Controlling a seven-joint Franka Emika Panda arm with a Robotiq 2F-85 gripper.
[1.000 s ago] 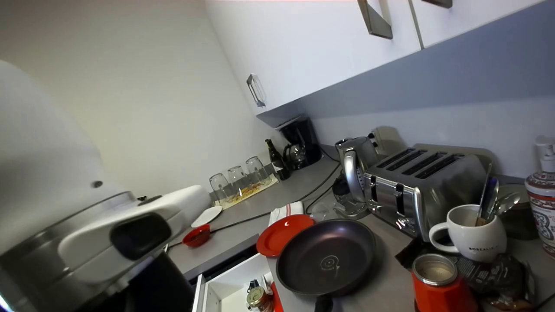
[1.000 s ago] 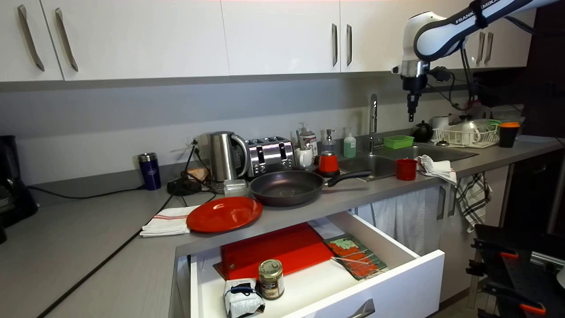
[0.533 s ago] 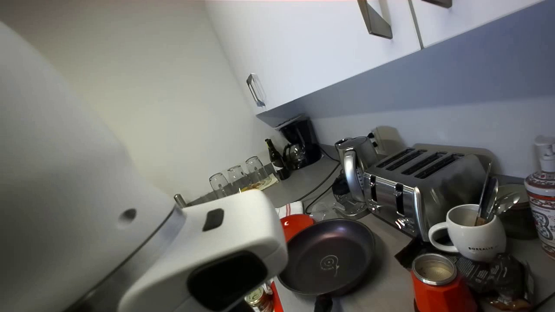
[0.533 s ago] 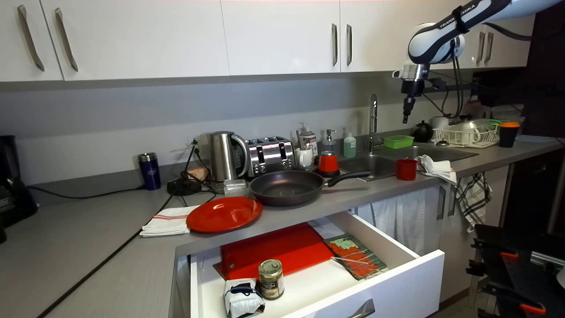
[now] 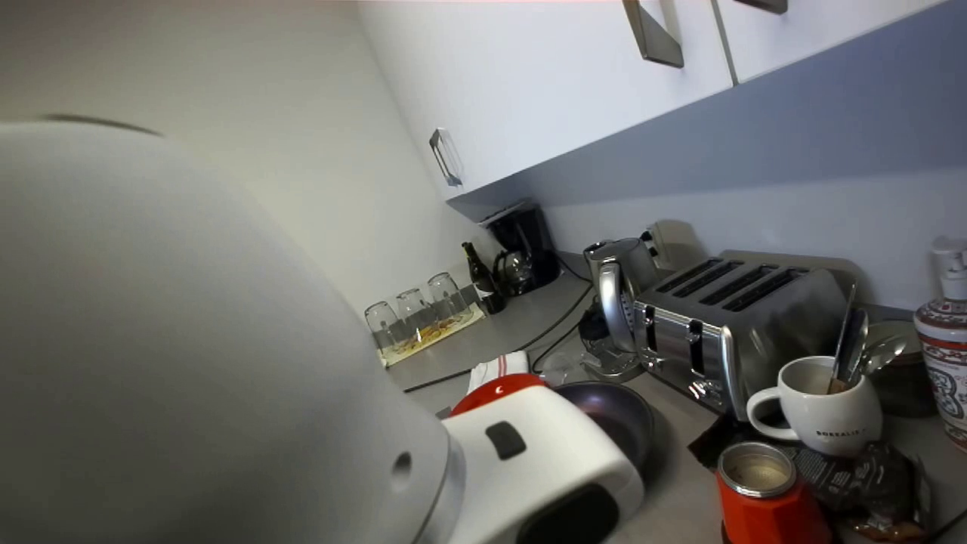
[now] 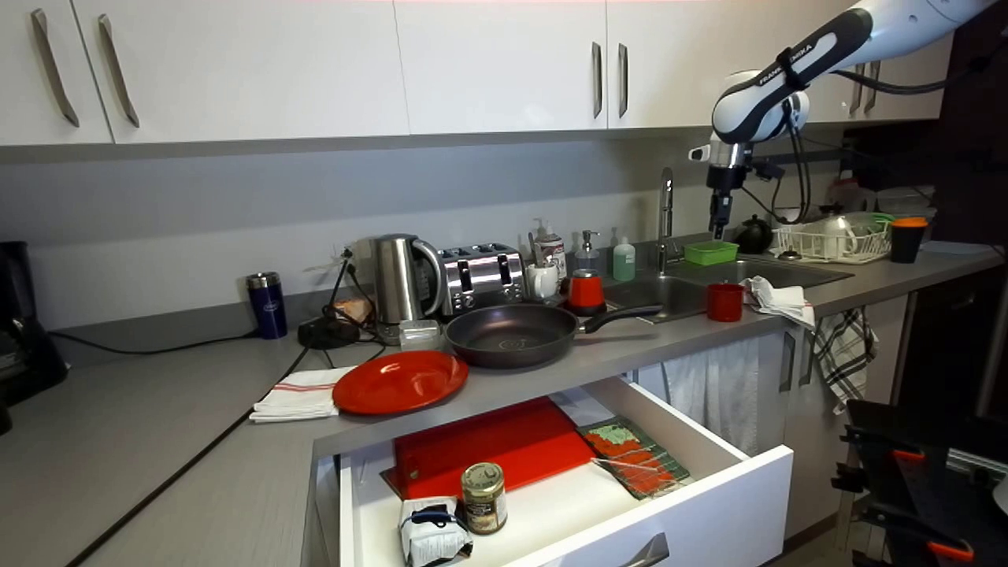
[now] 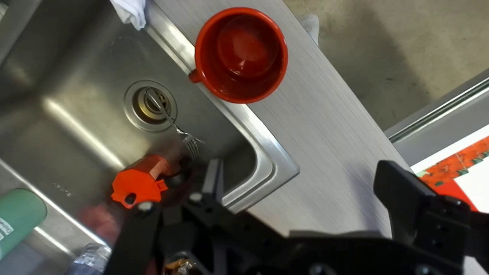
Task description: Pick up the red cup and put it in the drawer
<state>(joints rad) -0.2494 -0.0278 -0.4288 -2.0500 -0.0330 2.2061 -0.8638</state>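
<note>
- My black, two-fingered tool (image 7: 300, 172) is spread wide above the grey, wood-grained table (image 7: 324, 126) and steel sink (image 7: 280, 168).
- The round, glossy red cup (image 7: 241, 55) stands upright on the table, just beside the sink, apart from my tool.
- In an exterior view, the shallow white drawer (image 6: 693, 504) stands pulled out, holding a flat red board (image 6: 504, 449) and gold-lidded jar (image 6: 483, 504).

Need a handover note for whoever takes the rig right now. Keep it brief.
End effector: open, nothing held, raised above the sink area.
Red cup: upright on the counter at the edge of the sink, handle pointing sinkward.
Drawer: pulled open; a jar, a packet and a flat red item are among its contents.
Done: drawer stands open; cup not yet grasped.
Left: grasp the cup, carry it over, set it in the drawer, probably best clear of the jar.
</note>
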